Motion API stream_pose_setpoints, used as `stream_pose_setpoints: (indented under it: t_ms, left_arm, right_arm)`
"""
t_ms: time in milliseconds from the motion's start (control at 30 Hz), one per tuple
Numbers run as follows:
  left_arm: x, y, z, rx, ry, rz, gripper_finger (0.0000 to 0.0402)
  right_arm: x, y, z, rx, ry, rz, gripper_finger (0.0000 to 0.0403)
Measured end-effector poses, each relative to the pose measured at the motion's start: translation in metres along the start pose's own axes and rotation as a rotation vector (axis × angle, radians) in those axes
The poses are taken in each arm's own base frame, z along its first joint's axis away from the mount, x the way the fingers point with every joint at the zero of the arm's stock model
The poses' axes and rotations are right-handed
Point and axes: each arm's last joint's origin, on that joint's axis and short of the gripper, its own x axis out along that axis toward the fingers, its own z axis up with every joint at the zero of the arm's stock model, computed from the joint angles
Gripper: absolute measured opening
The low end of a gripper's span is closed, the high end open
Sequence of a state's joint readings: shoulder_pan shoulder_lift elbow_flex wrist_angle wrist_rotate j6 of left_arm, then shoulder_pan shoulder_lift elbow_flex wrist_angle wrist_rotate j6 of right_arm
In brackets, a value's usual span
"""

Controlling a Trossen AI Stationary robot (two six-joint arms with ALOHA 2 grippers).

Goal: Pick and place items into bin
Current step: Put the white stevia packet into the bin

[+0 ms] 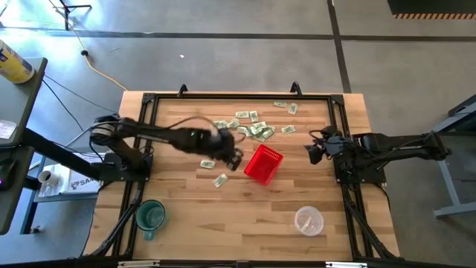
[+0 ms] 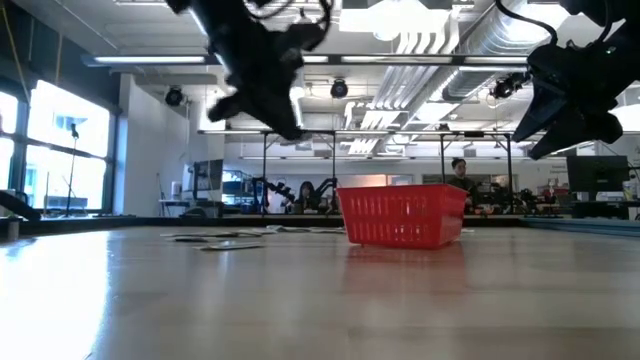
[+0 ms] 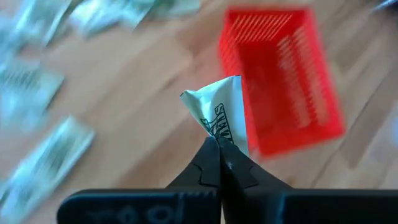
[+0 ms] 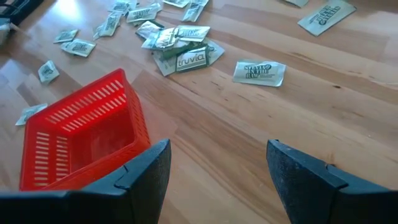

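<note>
The left end effector (image 3: 219,149) is clenched on one packet (image 3: 217,112), a small green-and-white sweetener sachet, and hangs above the tabletop (image 1: 245,212) just at 9 o'clock of the red basket (image 1: 263,164). The basket stands near the middle of the tabletop, and in the right wrist view its inside looks empty, so I judge the task is only at its start. Farther, from 10 to 1 o'clock of the basket, many packets (image 4: 180,46) lie scattered, and two more (image 1: 213,171) lie at 9 o'clock. The right end effector (image 4: 214,168) waits released at 3 o'clock of the basket, holding nothing.
</note>
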State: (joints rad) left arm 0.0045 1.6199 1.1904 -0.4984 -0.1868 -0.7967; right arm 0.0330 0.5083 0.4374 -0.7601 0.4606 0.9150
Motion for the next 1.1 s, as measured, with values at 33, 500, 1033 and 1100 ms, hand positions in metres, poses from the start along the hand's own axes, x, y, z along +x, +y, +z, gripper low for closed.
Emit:
stream_pose_setpoints:
  t_ms: [33, 500, 1033, 1100]
  left_arm:
    - [0.007, -0.001, 0.010, 0.017, -0.029, -0.053, 0.0028]
    - [0.105, -0.029, 0.036, 0.102, 0.147, -0.213, 0.0088]
    - [0.006, -0.035, 0.055, 0.131, 0.205, 0.087, 0.0245]
    - [-0.012, -0.034, 0.053, 0.125, 0.204, 0.110, 0.0247]
  right_arm:
    - [-0.001, -0.001, 0.000, 0.001, -0.001, 0.002, 0.0255]
    - [-0.002, -0.001, -0.003, -0.009, 0.077, 0.062, 0.0255]
    - [0.055, 0.015, 0.023, -0.339, 0.112, 0.002, 0.0255]
    - [0.066, 0.018, 0.032, -0.338, 0.151, -0.038, 0.0255]
